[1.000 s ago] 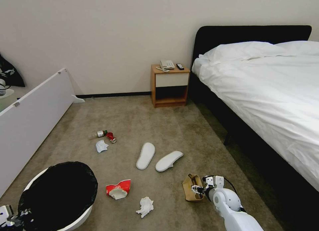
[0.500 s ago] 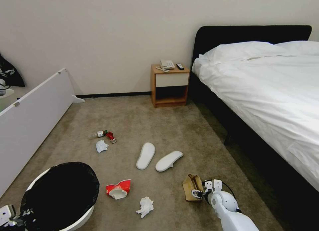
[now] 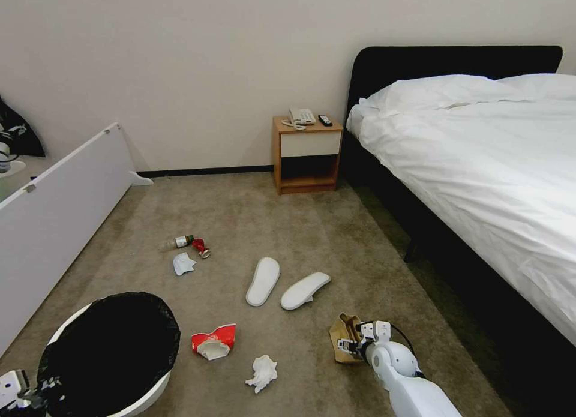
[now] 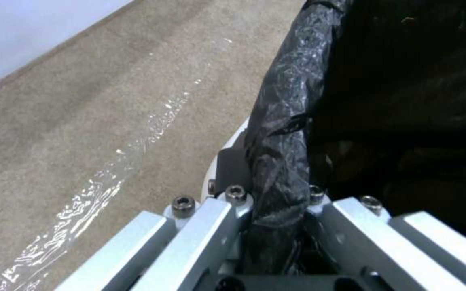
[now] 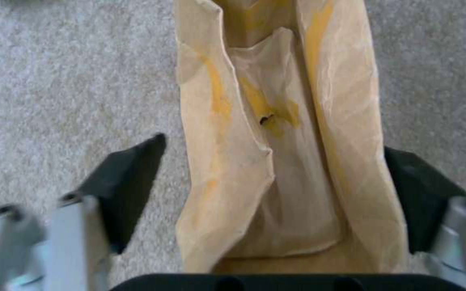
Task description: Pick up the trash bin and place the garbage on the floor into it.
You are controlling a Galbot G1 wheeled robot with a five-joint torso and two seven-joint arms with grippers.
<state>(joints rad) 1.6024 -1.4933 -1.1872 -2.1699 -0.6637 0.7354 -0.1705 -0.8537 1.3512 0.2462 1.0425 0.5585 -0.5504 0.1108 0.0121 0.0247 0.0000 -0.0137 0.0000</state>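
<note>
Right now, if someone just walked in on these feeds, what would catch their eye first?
Probably the litter strewn over the carpet: two white slippers, a red carton and crumpled paper. Next, the right gripper, open around a brown paper bag beside the bed. At lower left, the left gripper is clamped on the black-lined trash bin rim.

The floor (image 3: 336, 237) is soft brown carpet. Two white slippers (image 3: 287, 285) lie in the middle of the picture. Lower down lie a brown paper bag (image 3: 343, 340), crumpled white paper (image 3: 262, 372) and a red-white carton (image 3: 213, 341). At middle left lie a bottle (image 3: 176, 243), a red can (image 3: 200, 248) and a white mask (image 3: 183, 264).
</note>
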